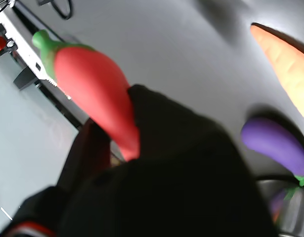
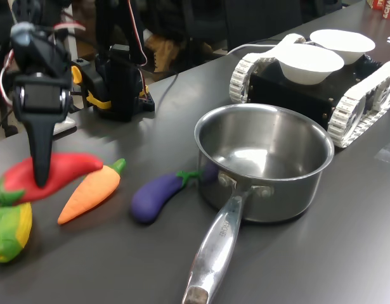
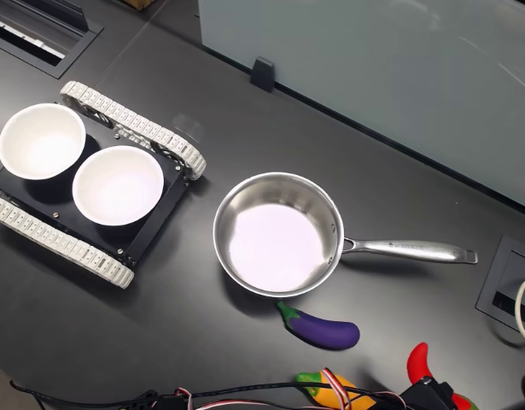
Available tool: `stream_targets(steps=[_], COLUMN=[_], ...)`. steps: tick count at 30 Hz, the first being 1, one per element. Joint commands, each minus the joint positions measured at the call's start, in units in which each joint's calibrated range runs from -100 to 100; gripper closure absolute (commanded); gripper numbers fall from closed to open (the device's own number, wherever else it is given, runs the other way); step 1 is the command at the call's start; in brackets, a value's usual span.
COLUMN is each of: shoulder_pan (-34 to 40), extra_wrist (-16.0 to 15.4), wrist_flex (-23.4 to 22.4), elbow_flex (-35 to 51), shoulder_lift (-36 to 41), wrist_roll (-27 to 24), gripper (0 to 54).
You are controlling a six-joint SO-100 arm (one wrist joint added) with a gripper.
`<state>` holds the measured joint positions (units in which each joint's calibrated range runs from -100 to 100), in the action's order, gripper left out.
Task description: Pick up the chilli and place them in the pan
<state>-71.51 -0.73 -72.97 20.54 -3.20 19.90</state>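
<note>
Chilli [image 2: 52, 174] lay clamped between the black fingers [image 2: 41, 155] of the gripper [image 2: 40, 180], at the first exterior view's left, just above or on the dark table [image 2: 321, 253]; whether it touched the surface could not be told. In the wrist view the red body [image 1: 95, 91] ran out from the dark jaw, green stem cap away from the grip. A carrot [image 2: 90, 190] lay just beside the chilli on the first exterior view's right, and an eggplant [image 2: 158, 195] lay further that way, its green stem near the wall of the pan [image 2: 264, 183]. A yellow and green toy [image 2: 9, 231] sat at the first exterior view's lower left edge.

The pan stood empty and upright, its long handle [image 2: 214, 253] pointing toward the first exterior view's bottom edge. Bare tabletop spread between the vegetables and the near edge. Behind the pan a tracked vehicle [image 2: 366, 95] carried two white bowls [image 2: 309, 63].

The arm [image 2: 39, 88] hung nearly upright over the chilli, its fingers pointing straight down. In the second exterior view only the chilli's red tip [image 3: 417, 363] showed at the bottom edge.
</note>
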Motion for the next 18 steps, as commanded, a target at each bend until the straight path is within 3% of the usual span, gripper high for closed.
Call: stream_targets(steps=[1, 18], shoulder_pan=[-0.40, 5.80], extra_wrist=[-1.28, -2.63], wrist_flex=[-0.68, 2.91], elbow_flex=[4.95, -4.14], shoulder_lift=[9.31, 20.79], wrist_roll=[-1.37, -6.54], gripper=[53.4, 53.4])
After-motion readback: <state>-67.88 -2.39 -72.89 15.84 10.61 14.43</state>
